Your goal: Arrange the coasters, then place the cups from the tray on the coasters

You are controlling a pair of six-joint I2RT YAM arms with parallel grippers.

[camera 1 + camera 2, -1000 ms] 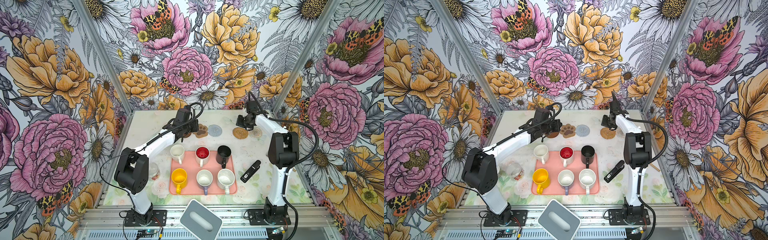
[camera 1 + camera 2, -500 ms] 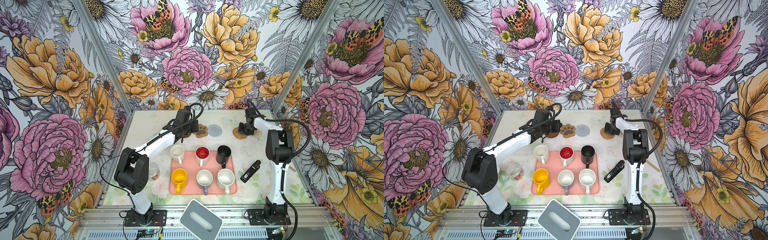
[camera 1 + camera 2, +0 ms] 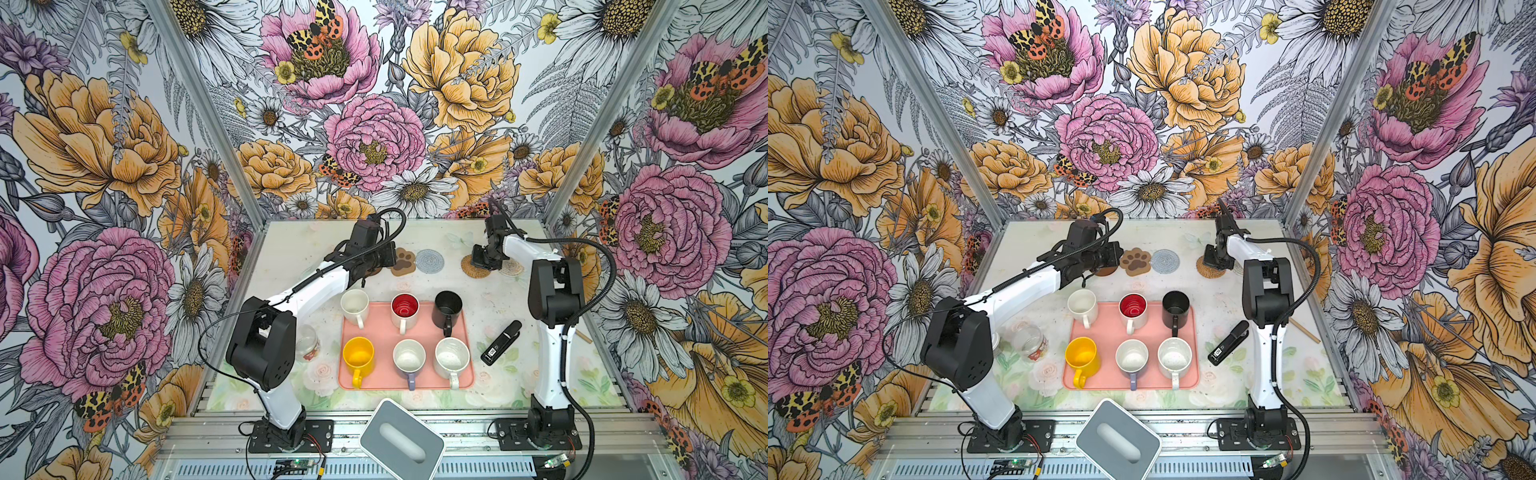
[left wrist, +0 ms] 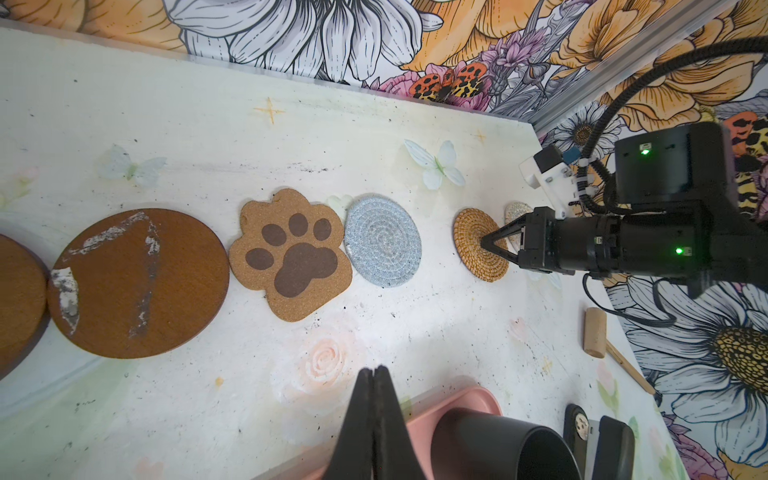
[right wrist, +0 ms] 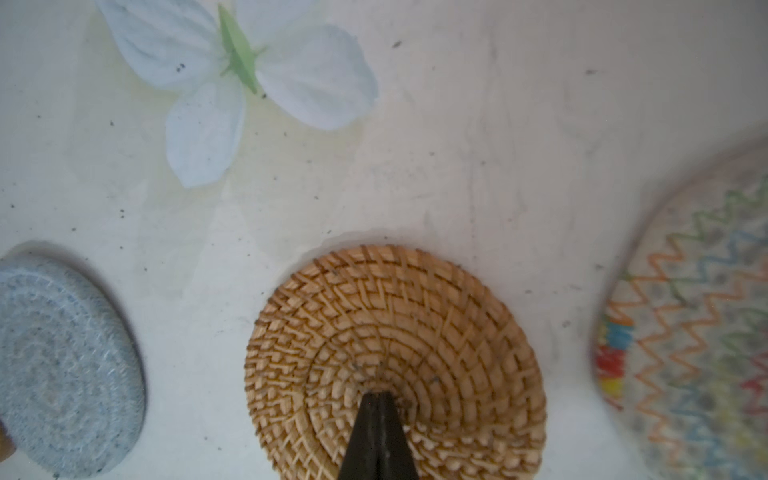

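Both top views: six cups [image 3: 404, 307] stand upright on the pink tray [image 3: 384, 376], near side of the table [image 3: 291, 249]. Far side, in a row: paw coaster [image 3: 403, 261], grey-blue coaster [image 3: 429, 261], rattan coaster [image 3: 470, 272], pale round coaster [image 3: 512, 268].

Left wrist: left gripper [image 4: 374, 372] fingers pressed flat together, holding nothing, over bare table between the row and the tray rim. Two brown discs [image 4: 137, 282] sit edge to edge beside the paw. Right gripper [image 4: 484, 241] pinched to a point, tip on the rattan centre.

Right wrist: tip touches the weave, nothing clamped.
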